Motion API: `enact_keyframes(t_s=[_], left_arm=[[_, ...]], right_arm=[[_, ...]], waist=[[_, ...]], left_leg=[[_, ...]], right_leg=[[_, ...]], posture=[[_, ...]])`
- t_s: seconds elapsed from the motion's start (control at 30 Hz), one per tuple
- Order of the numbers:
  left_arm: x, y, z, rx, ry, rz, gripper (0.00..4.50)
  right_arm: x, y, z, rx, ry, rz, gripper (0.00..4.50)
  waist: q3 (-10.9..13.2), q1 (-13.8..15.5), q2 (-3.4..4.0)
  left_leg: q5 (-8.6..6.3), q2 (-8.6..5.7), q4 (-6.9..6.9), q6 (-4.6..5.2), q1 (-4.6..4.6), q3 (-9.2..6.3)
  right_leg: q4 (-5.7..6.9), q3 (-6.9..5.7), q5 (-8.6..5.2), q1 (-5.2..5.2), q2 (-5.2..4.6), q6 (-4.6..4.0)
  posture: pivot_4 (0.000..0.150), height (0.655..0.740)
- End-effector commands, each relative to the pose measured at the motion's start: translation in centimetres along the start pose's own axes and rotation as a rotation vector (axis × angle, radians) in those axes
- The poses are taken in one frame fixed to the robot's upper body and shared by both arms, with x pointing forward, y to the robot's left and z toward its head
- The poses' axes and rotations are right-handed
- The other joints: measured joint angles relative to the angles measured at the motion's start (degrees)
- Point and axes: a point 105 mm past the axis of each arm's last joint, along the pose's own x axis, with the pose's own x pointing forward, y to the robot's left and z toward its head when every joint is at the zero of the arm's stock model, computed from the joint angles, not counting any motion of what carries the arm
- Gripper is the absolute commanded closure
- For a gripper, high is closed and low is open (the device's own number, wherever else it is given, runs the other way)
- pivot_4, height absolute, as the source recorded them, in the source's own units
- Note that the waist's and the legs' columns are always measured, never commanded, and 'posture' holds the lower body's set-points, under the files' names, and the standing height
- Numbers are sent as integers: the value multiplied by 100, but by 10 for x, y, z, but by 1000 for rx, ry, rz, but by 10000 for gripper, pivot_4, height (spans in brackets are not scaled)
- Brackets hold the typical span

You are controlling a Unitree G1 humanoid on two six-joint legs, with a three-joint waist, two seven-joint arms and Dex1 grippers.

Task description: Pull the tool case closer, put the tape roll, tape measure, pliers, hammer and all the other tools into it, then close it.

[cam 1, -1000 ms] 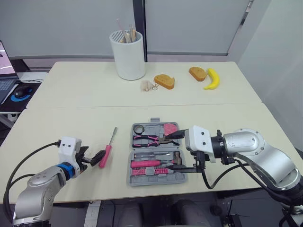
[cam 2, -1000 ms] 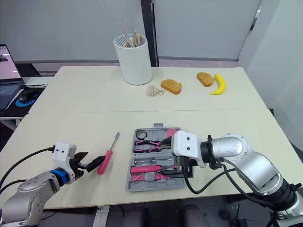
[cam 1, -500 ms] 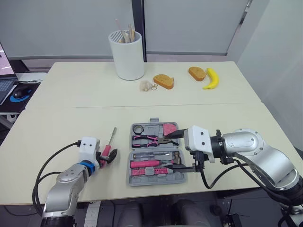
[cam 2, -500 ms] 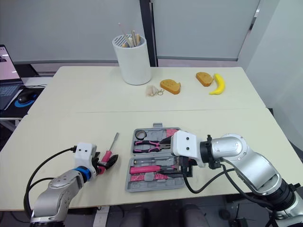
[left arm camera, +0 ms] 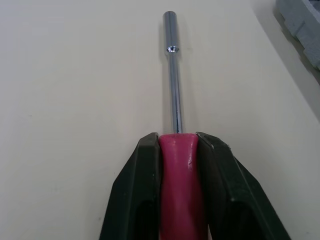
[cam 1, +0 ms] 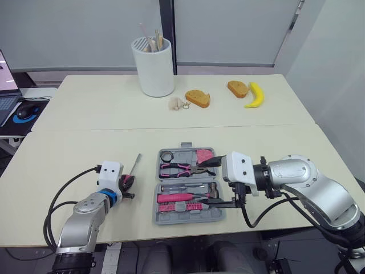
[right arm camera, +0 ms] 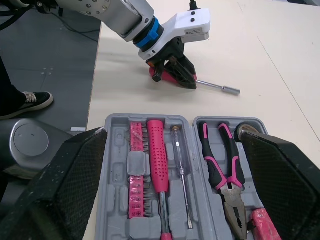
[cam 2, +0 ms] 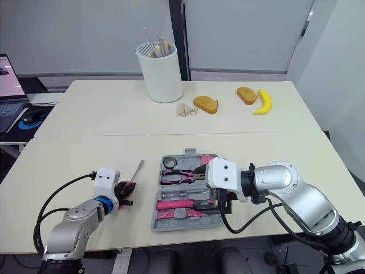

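Grips the driver by its pink handle in the tight-closed left gripper, shaft pointing straight out past the fingertips, with the case off to that gripper's right under the wide-spread right gripper; likely calls for a rightward carry.

screwdriver handle: cut at wrist-view edge | laptop: cropped | cup contents: indistinct

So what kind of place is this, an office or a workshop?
Probably an office or lab room, not a workshop: a laptop and mouse sit off to the robot's left, frosted partition panels stand behind the pale table, and the tool case shares it with a banana.
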Motion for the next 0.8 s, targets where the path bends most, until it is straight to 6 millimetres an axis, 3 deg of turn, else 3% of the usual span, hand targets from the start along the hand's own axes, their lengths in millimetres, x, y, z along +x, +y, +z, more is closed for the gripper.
enact_keyframes(t_s=[0.03,0.23,0.43,0.6,0.8], left_arm=[[-2,4,-7,-13,24,-2,37900],[-26,2,28,88,-107,-141,37900],[-71,-42,56,360,-152,-558,37900],[-96,-86,45,577,-28,-898,37900],[-92,-118,26,730,66,-1009,37900]], right_arm=[[-3,0,8,-43,-13,-7,0],[-10,1,7,-33,-7,-24,0],[-30,7,3,-4,27,-40,0],[-45,14,-1,25,88,-29,0],[-53,24,-10,63,161,-7,0]], waist=[[0,0,0],[5,-10,-6],[34,30,22],[45,30,38],[45,30,37]], left_leg=[[0,0,0,0,0,0],[0,1,-7,-1,-1,2],[0,2,-24,-2,-5,1],[0,-1,-46,-2,-4,16],[0,-4,-69,-2,-5,18]], right_leg=[[0,0,0,0,0,0],[-6,1,0,-3,0,0],[-34,-6,0,-2,-5,-3],[-74,-1,4,0,-13,4],[-85,6,-1,-3,-3,11]], posture=[[1500,7337],[1500,7337],[1500,7337],[1500,7337],[1500,7337]])
